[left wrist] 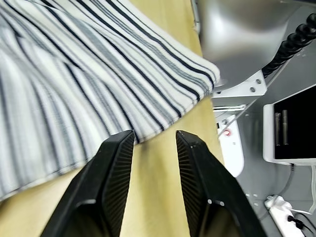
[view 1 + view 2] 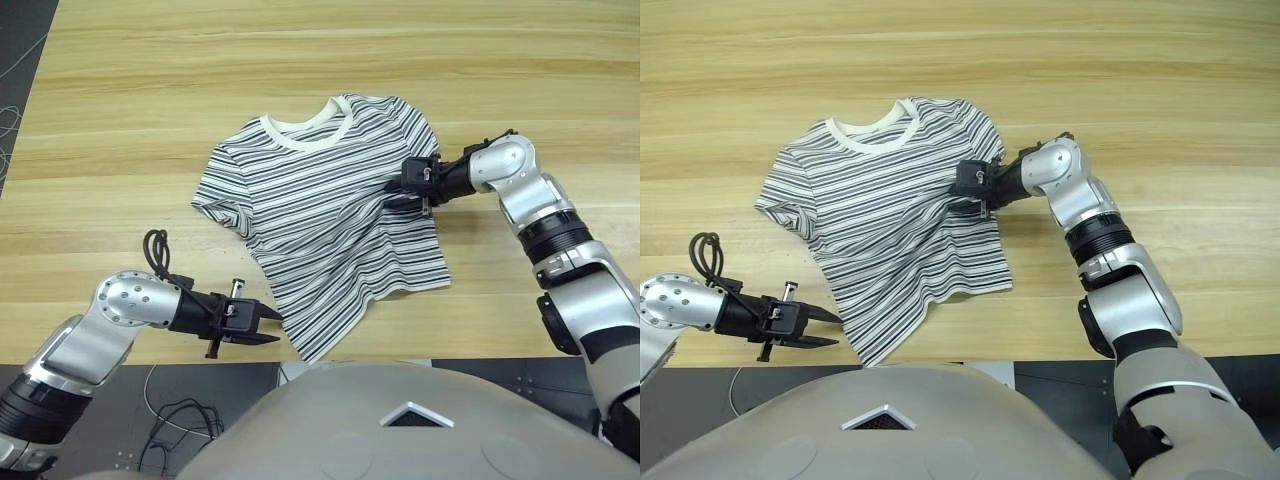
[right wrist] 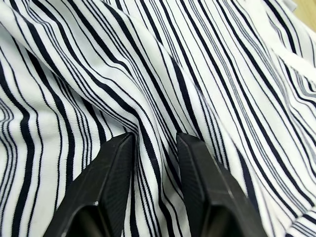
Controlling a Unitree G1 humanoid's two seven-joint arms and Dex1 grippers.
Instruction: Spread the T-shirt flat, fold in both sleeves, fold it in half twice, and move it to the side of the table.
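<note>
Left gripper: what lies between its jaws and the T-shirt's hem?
Only bare table; the left wrist view shows the left gripper open just short of the T-shirt hem.

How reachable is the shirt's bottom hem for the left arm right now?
Probably yes: the left gripper sits just short of the hem, fingers open, bare table between them.

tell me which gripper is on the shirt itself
The right gripper: it sits over the T-shirt near a sleeve, while the left gripper is off it, over bare table.
</note>
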